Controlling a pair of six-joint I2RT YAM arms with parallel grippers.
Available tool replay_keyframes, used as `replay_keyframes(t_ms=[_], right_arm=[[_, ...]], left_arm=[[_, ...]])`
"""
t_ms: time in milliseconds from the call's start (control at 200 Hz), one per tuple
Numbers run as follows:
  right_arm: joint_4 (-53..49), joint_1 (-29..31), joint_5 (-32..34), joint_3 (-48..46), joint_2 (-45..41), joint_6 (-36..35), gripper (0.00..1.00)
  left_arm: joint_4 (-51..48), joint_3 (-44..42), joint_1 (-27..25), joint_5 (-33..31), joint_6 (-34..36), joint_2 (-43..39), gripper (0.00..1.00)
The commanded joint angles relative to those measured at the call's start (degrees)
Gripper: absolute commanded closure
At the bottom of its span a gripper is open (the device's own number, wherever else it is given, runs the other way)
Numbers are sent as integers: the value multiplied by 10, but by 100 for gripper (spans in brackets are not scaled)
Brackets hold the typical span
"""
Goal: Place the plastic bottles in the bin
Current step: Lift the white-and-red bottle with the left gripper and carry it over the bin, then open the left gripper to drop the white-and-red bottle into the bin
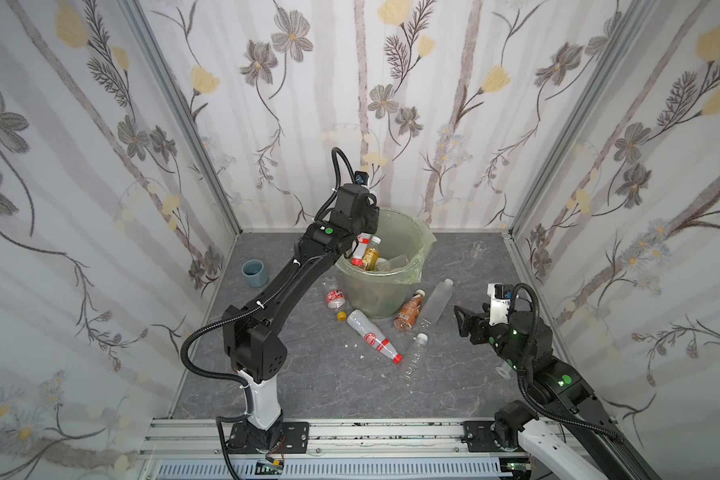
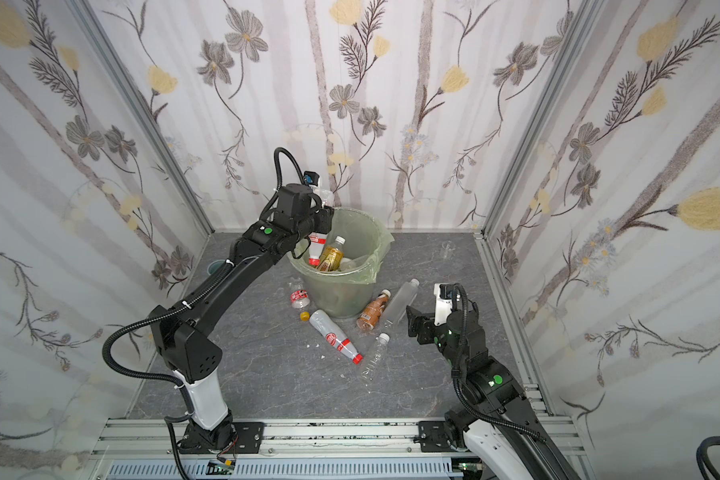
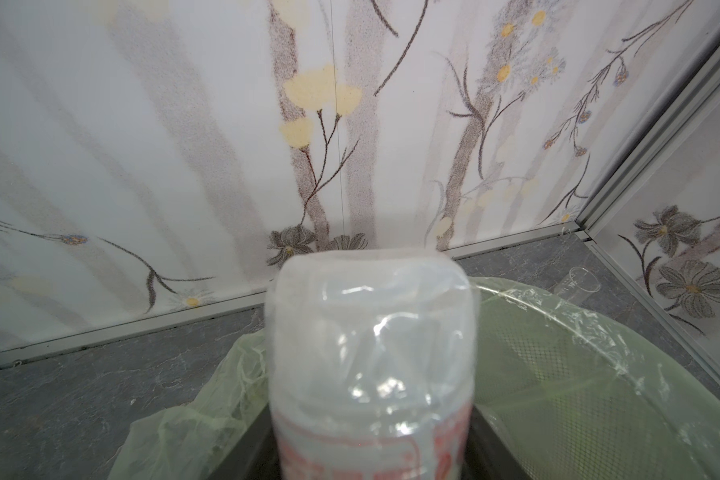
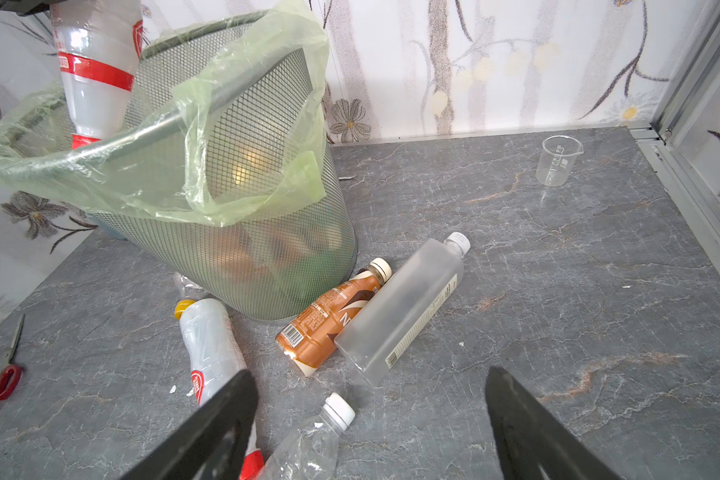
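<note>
Your right gripper (image 4: 368, 374) hovers open and empty above loose bottles (image 4: 329, 324) lying on the table (image 4: 558, 291) beside the bin (image 1: 371, 297). At your left gripper (image 2: 321, 226) a red-labelled bottle (image 3: 371, 353) hangs cap-down into the bin's mouth; whether the jaws grip it cannot be told.

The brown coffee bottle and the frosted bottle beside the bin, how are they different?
The brown coffee bottle wears an opaque brown-and-cream wrap; the frosted bottle is cloudy and see-through. The frosted bottle is longer and looks flat-sided; the brown coffee bottle is shorter and rounder. The brown coffee bottle lies nearer the bin than the frosted bottle. Both lie capped on their sides, side by side.
</note>
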Motion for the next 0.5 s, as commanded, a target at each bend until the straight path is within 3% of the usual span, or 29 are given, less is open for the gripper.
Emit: replay_keyframes(t_ms=[0,495], right_arm=[[8,0,4,-1,2,6,14],[8,0,1,-3,3,9,13]], left_arm=[[23,-10,0,-1,-11,-3,43],[25,-93,1,-4,-35,-54,41]])
